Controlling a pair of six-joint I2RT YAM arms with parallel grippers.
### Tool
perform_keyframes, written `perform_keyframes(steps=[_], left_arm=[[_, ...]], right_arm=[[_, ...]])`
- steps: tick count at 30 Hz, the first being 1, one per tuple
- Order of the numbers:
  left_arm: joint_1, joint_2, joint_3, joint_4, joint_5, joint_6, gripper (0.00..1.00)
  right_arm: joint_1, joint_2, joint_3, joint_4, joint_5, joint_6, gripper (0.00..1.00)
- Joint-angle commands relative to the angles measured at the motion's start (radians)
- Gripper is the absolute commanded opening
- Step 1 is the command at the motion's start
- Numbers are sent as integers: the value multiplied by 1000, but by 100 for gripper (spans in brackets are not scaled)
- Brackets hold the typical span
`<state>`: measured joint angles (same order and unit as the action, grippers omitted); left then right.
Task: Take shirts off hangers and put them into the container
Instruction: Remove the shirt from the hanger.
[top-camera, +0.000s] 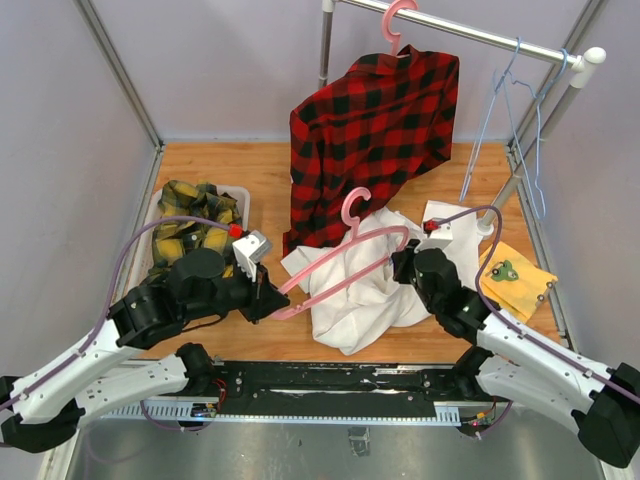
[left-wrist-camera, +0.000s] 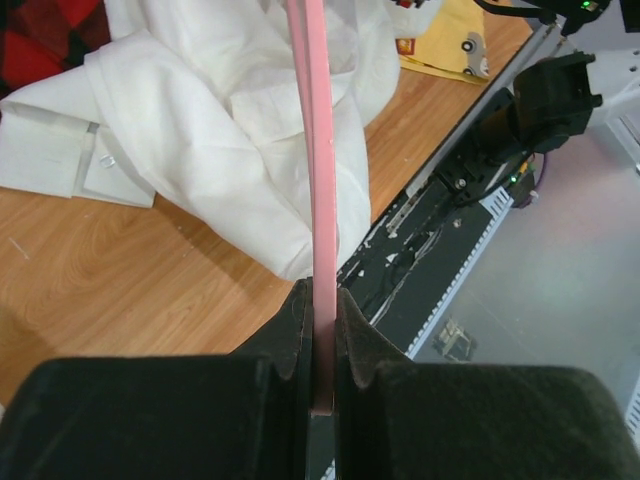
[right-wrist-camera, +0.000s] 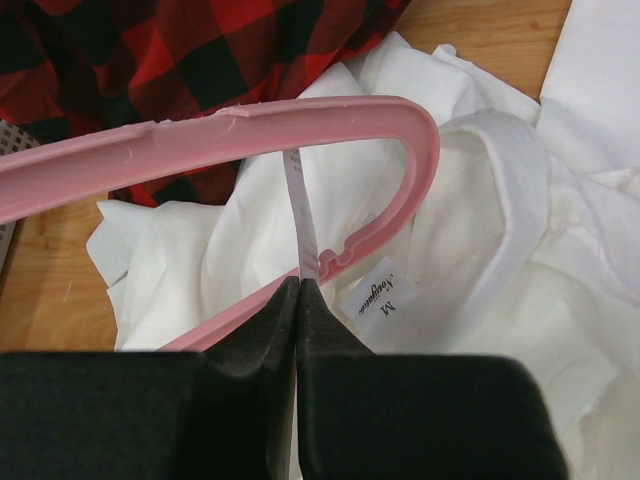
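Observation:
A white shirt (top-camera: 365, 295) lies crumpled on the table with a pink hanger (top-camera: 340, 275) held above it. My left gripper (top-camera: 272, 300) (left-wrist-camera: 320, 300) is shut on the hanger's (left-wrist-camera: 318, 150) left end. My right gripper (top-camera: 398, 262) (right-wrist-camera: 300, 285) is shut on a thin, printed white strip (right-wrist-camera: 480, 260), next to the hanger's right shoulder (right-wrist-camera: 415, 170). A red-and-black plaid shirt (top-camera: 375, 130) hangs from the rail on a second pink hanger (top-camera: 393, 22). The yellow-and-green plaid shirt (top-camera: 190, 235) lies in the white container (top-camera: 245, 200) at the left.
Two light-blue wire hangers (top-camera: 520, 110) hang bare on the rail (top-camera: 480, 35) at the right. A flat yellow cloth (top-camera: 515, 275) lies on the table's right side, beside the rack's post. The red shirt's hem reaches the table just behind the white one.

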<state>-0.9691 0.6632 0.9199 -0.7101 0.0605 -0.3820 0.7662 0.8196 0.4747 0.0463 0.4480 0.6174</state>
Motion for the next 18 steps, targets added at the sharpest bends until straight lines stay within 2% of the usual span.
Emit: perform_keyframes(steps=[1, 8, 12, 18], left_arm=[[1, -21, 15, 55, 81, 18, 0], [3, -43, 33, -39, -125, -17, 1], [1, -54, 37, -46, -60, 21, 1], [2, -31, 45, -55, 63, 53, 0]], right_arm=[[13, 25, 39, -9, -28, -30, 1], [13, -30, 43, -43, -13, -23, 1], [12, -125, -4, -44, 95, 20, 1], [13, -183, -52, -22, 143, 33, 1]])
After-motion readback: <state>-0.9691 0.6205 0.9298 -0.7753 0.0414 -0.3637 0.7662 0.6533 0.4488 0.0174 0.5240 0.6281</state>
